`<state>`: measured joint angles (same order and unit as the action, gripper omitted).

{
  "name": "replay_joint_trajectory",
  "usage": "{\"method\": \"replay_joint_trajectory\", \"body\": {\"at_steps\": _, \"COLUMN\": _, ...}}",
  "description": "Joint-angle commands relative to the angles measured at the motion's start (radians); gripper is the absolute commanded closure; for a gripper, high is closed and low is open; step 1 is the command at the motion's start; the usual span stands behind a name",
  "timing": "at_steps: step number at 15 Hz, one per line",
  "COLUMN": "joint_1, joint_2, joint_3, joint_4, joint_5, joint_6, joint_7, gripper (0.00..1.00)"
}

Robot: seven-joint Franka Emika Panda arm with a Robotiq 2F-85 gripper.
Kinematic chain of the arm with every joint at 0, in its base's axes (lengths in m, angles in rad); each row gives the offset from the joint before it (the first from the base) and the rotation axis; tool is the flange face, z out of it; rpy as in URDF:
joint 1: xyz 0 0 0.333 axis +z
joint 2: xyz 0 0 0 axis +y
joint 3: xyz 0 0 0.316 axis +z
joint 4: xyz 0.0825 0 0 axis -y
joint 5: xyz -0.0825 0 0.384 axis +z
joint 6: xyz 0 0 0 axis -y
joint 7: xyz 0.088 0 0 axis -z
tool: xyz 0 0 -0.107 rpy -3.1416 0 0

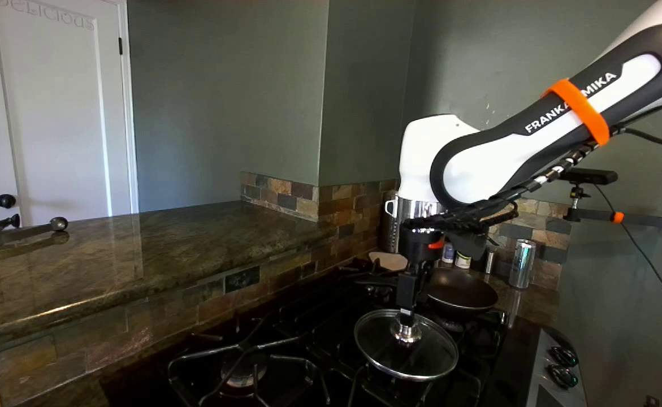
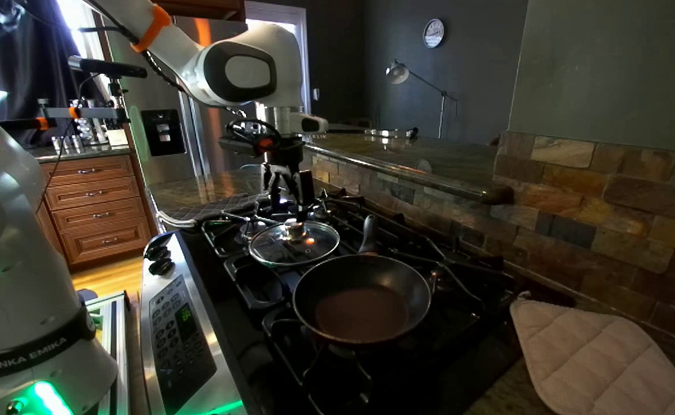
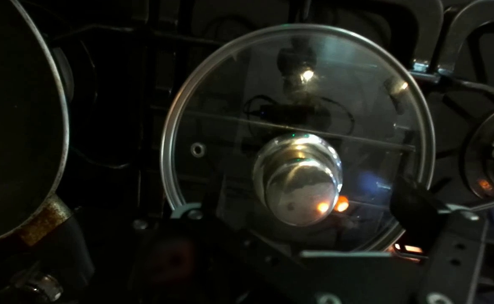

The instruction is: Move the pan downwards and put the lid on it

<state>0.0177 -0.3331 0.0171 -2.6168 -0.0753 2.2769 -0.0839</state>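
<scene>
One glass lid [image 2: 294, 246] lies on the stove [image 2: 181, 346], near the pan [image 2: 362, 301] but apart from it. Pincer [image 2: 290, 209] above the lid is released, fingers [image 3: 413, 207] spread either side of the knob [image 3: 302, 193]. We judge the lid light, stiff, breakable; polished knob probably slippery. We'd take hold squarely across the knob, lift level, keep off the thin rim [image 3: 168, 147].

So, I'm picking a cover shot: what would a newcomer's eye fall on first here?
Probably the black-and-white Franka arm with its bright orange band, stretched out over the gas stove. Next, the glass lid on that stove, with the open pincer right at its shiny knob. Then the dark frying pan, uncovered, beside the lid.
</scene>
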Motion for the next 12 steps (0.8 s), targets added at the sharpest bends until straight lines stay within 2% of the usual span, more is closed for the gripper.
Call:
{"method": "replay_joint_trajectory", "body": {"at_steps": 1, "joint_1": -0.008, "joint_2": 0.024, "joint_3": 0.016, "joint_4": -0.025, "joint_5": -0.034, "joint_6": 0.063, "joint_7": 0.054, "gripper": 0.00}}
{"method": "replay_joint_trajectory", "body": {"at_steps": 10, "joint_1": -0.012, "joint_2": 0.067, "joint_3": 0.019, "joint_4": -0.023, "joint_5": -0.074, "joint_6": 0.083, "joint_7": 0.105, "gripper": 0.01}}
{"method": "replay_joint_trajectory", "body": {"at_steps": 11, "joint_1": -0.012, "joint_2": 0.070, "joint_3": 0.018, "joint_4": -0.023, "joint_5": -0.075, "joint_6": 0.086, "joint_7": 0.107, "gripper": 0.07}}
{"method": "replay_joint_trajectory", "body": {"at_steps": 12, "joint_1": -0.013, "joint_2": 0.071, "joint_3": 0.019, "joint_4": -0.023, "joint_5": -0.077, "joint_6": 0.090, "joint_7": 0.112, "gripper": 0.17}}
